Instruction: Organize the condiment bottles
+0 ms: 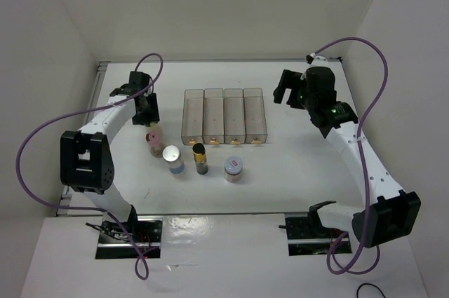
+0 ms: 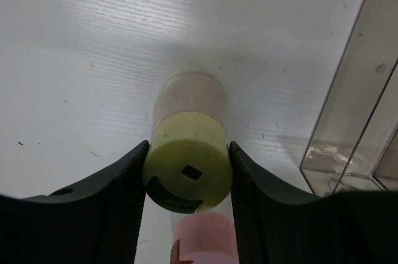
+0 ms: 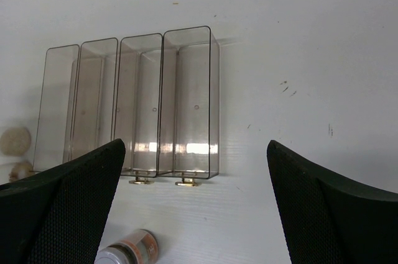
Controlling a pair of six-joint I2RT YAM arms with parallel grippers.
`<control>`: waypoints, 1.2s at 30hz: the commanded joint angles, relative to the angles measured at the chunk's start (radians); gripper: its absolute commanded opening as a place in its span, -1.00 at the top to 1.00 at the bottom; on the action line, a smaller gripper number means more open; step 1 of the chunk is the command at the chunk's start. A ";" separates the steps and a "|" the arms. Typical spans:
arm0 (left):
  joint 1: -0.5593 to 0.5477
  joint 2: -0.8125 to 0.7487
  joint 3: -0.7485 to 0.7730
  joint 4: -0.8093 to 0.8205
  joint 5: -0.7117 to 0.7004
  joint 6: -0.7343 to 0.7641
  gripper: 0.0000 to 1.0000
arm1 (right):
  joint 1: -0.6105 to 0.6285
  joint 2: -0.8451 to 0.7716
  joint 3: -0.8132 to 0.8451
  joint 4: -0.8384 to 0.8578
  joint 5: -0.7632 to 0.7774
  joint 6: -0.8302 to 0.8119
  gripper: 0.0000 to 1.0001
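Observation:
My left gripper (image 2: 188, 177) is shut on the yellow-green-lidded jar (image 2: 186, 168), one black finger pressed against each side of its lid. The pink-lidded jar (image 2: 205, 239) stands just nearer than it. From above, the left gripper (image 1: 149, 112) hides most of the held jar. A loose row runs right from it: pink lid (image 1: 152, 138), white lid with blue label (image 1: 172, 157), dark bottle with gold band (image 1: 200, 158), silver-grey lid (image 1: 233, 167). My right gripper (image 1: 286, 89) hovers open and empty at the far right, with the silver-lidded jar (image 3: 127, 250) below it in the right wrist view.
Several clear rectangular bins (image 1: 224, 116) stand side by side mid-table with gold knobs on their near ends. They also show in the right wrist view as the bins (image 3: 155, 102) and at the right of the left wrist view as a bin wall (image 2: 348, 121). White walls enclose the table.

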 commanded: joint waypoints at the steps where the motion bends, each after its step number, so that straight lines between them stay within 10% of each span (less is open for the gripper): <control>1: 0.003 0.011 0.004 0.009 0.005 0.013 -0.06 | 0.010 0.010 0.052 0.009 0.011 -0.011 -0.98; 36: -0.223 0.208 0.650 -0.134 0.039 0.100 0.16 | 0.010 0.099 0.127 0.018 0.112 0.008 -0.98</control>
